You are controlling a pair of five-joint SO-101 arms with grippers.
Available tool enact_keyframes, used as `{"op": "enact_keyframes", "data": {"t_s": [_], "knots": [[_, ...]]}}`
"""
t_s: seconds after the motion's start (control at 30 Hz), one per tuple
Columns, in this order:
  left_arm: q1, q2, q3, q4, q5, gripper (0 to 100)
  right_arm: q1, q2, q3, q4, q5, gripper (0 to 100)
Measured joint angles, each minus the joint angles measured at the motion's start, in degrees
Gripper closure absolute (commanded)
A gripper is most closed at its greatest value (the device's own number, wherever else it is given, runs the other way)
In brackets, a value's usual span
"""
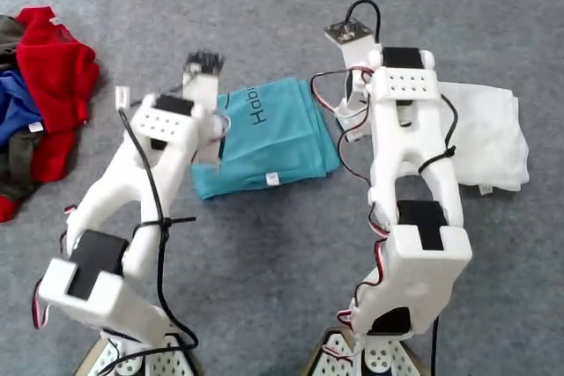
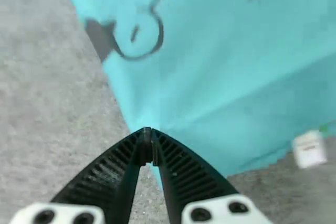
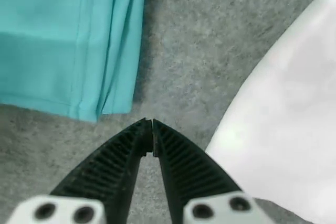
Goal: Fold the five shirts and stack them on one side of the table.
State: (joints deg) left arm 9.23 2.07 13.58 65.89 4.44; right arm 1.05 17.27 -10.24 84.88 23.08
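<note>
Pile of unfolded shirts (image 1: 48,85) cut off by left edge of high view; teal shirt (image 1: 273,143) partly covered by left arm (image 1: 163,129), white shirt (image 1: 489,138) by right arm (image 1: 410,129); teal shirt's label (image 2: 308,148) blurred in left wrist view

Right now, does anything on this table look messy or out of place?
Yes: the heap of red, blue and dark shirts at the left lies crumpled and unfolded, while the teal shirt and the white shirt are folded flat.
</note>
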Motion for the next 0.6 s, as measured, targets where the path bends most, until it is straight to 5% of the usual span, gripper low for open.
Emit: {"op": "enact_keyframes", "data": {"t_s": [0.27,0.47,0.6], "knots": [[-0.70,-5.98,-13.45,8.79,-0.18,95,-0.09,-0.09,-3.69,6.68,0.00,98.1],[-11.34,2.64,-12.04,1.41,4.13,76,-1.67,-0.09,-4.04,12.40,0.00,98.1],[-14.15,11.78,-11.69,-4.84,8.35,77,-5.10,-0.09,-4.04,14.77,-1.41,98.0]]}}
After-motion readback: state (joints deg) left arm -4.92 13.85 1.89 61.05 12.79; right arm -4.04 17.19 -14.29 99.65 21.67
